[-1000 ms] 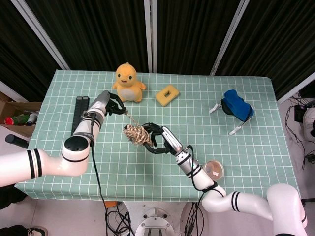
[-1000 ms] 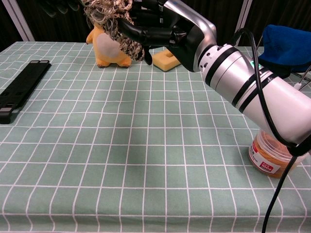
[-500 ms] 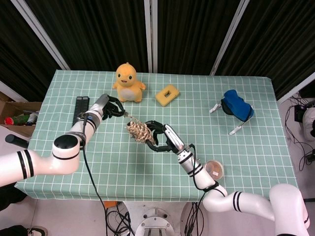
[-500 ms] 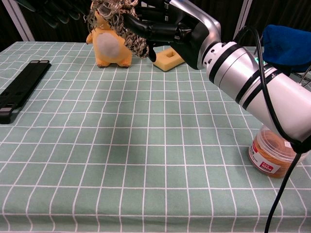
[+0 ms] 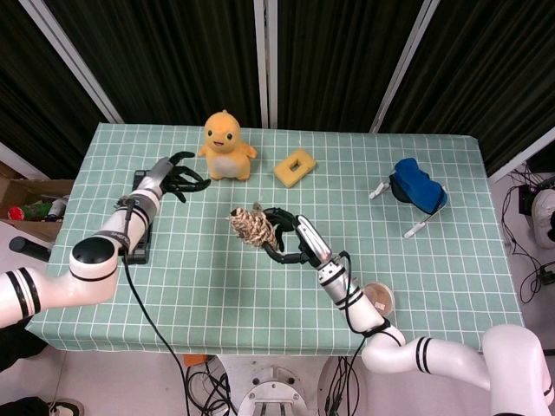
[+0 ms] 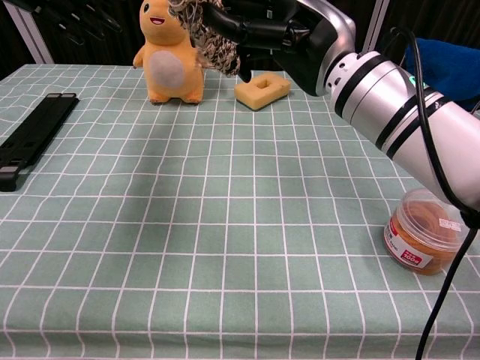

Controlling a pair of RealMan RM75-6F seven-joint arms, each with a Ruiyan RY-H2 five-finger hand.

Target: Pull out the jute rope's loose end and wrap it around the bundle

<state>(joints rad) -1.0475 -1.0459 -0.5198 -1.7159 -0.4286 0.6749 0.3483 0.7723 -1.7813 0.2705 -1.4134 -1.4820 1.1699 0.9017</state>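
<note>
The jute rope bundle (image 5: 251, 227) hangs above the table's middle, gripped by my right hand (image 5: 287, 239) from its right side. A short frayed end sticks up from the top of the bundle. In the chest view the bundle (image 6: 209, 31) is at the top edge, with the right hand (image 6: 271, 27) wrapped around it. My left hand (image 5: 174, 177) is well to the left, near the black bar, with its fingers spread and nothing in them. No rope runs between the left hand and the bundle. Only dark fingertips of the left hand (image 6: 77, 13) show in the chest view.
A yellow plush toy (image 5: 226, 146) and a yellow foam block (image 5: 295, 167) stand at the back. A black bar (image 6: 34, 135) lies at the left. A blue object (image 5: 417, 185) sits at the right. A small orange jar (image 6: 424, 240) stands near my right forearm.
My left hand has let go of the rope's end and moved left, away from the bundle. The right hand has carried the bundle slightly to the right.
</note>
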